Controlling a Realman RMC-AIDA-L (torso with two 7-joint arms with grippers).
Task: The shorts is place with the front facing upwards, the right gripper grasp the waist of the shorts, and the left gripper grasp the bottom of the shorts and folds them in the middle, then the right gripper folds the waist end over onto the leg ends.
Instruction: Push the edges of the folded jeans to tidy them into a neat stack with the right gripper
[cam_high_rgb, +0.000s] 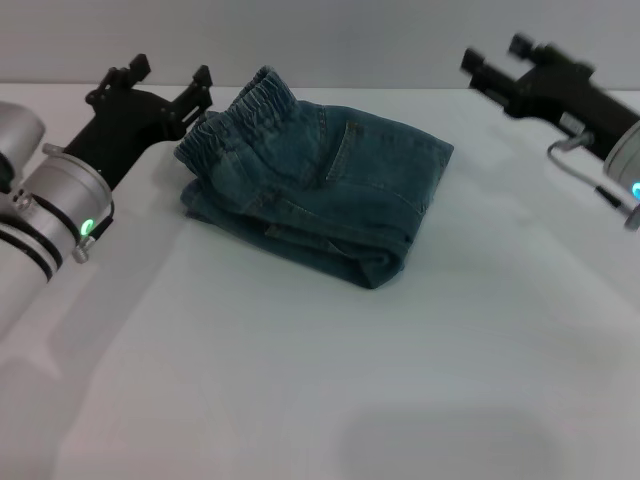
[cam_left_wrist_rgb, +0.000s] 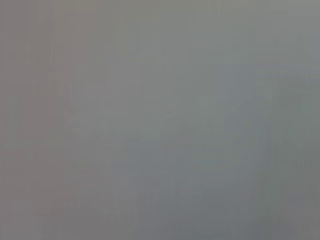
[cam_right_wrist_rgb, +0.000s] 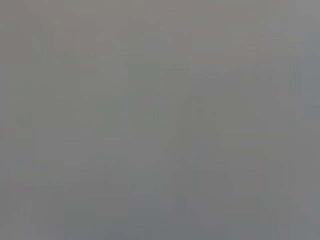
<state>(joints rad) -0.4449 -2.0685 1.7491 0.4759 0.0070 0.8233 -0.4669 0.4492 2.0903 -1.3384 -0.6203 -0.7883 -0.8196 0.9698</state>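
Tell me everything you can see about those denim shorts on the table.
The shorts are blue denim, folded into a compact stacked bundle lying flat on the white table. The ruffled elastic waist sits on top at the far left end, with pocket seams beside it; folded layers show along the near edge. The left gripper is beside the waist, open, gripping nothing. The right gripper is well apart.

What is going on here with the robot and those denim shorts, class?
The shorts lie folded into a compact bundle on the white table, with the gathered waist on top at the robot's left side. Neither arm holds them. The left gripper hovers just beside the waist, its fingers apart. The right gripper is raised well away on the right. Both wrist views show only blank grey.
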